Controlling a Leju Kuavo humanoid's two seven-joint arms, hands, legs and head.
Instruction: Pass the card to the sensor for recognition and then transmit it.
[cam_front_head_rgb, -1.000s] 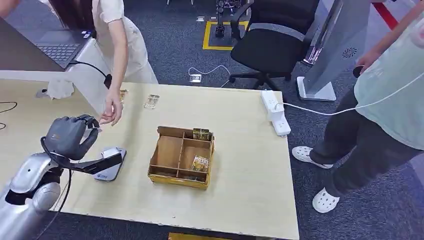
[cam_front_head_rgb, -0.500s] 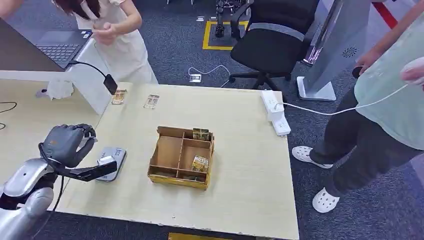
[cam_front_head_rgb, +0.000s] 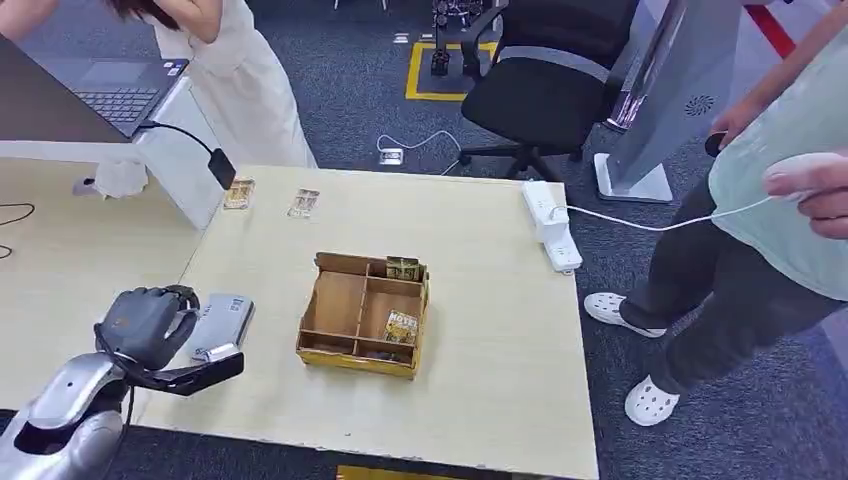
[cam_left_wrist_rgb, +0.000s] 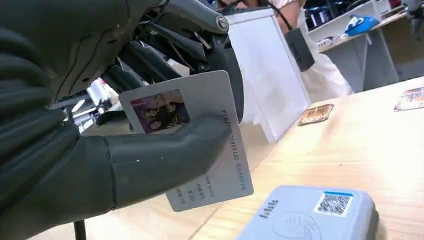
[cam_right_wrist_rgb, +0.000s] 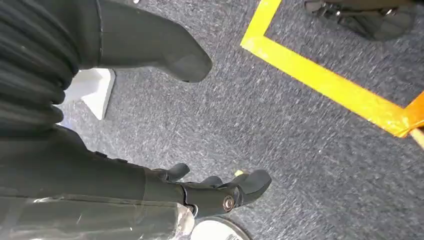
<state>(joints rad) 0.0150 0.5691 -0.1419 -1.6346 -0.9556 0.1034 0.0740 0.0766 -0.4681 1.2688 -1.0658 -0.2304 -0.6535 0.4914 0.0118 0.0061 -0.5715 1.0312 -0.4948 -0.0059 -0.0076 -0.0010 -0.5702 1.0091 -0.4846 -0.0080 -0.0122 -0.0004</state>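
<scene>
Left hand (cam_front_head_rgb: 147, 322) gripping card (cam_left_wrist_rgb: 200, 135), now lower beside sensor (cam_front_head_rgb: 224, 324), person withdrawn

We see the left hand (cam_left_wrist_rgb: 100, 150) in matt grey rubbery plastic, pinching a smooth, glossy plastic card (cam_left_wrist_rgb: 200, 145). The sensor (cam_left_wrist_rgb: 312, 215) looks like satin pale-grey plastic. The table (cam_front_head_rgb: 480, 360) has a matt light wood-grain surface; the tray (cam_front_head_rgb: 362, 314) is raw brown wood or cardboard. The floor (cam_right_wrist_rgb: 300, 130) under the right hand (cam_right_wrist_rgb: 200, 190) is rough grey carpet.
</scene>
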